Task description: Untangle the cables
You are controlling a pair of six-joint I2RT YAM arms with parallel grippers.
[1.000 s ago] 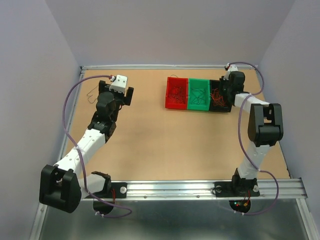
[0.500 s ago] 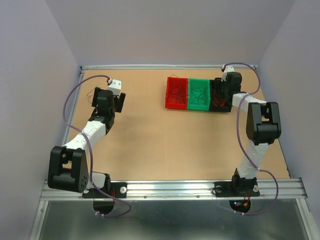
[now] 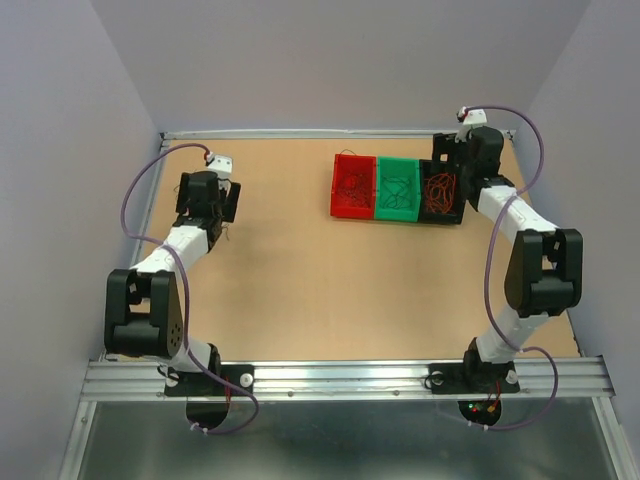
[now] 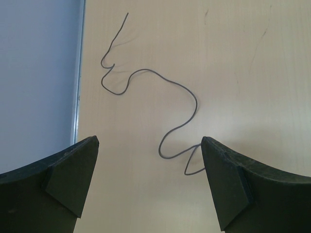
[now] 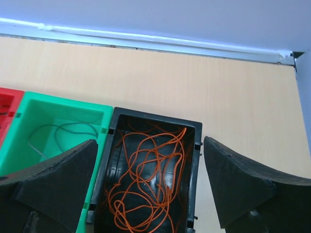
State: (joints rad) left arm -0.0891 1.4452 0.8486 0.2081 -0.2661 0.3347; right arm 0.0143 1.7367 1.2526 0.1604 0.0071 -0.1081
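loose cable (image 4: 195, 104): one thin dark wire lying flat on the table (image 3: 300, 290), well apart from the green bin (image 3: 398, 161), far to its left and close to the table's left edge. its long axis runs on a diagonal in the left wrist view. the near end curls into a small loop partly hidden behind one finger (image 4: 218, 179). the far end points away from the pincer toward the edge strip. there are several loose bends along its length.

binned cables: a heap of orange wires (image 5: 150, 179) coiled in the black bin (image 5: 155, 121), which touches the green bin's right side. no single axis can be told there. a dark wire (image 5: 73, 127) lies curved inside the green bin. the red bin (image 3: 352, 158) touches the green bin's left side and holds fine wires, too small to tell their colour.

left gripper (image 4: 149, 145): jaws spread wide, nothing held, the loose cable's near end well below them.

right gripper (image 5: 149, 143): jaws spread wide, nothing held, above the black bin.

surface: pale wood-grain board with faint scuffs and a metal rail (image 3: 350, 375) on the side nearest the arm bases.

room: plain lilac-grey walls (image 3: 300, 60) on three sides.
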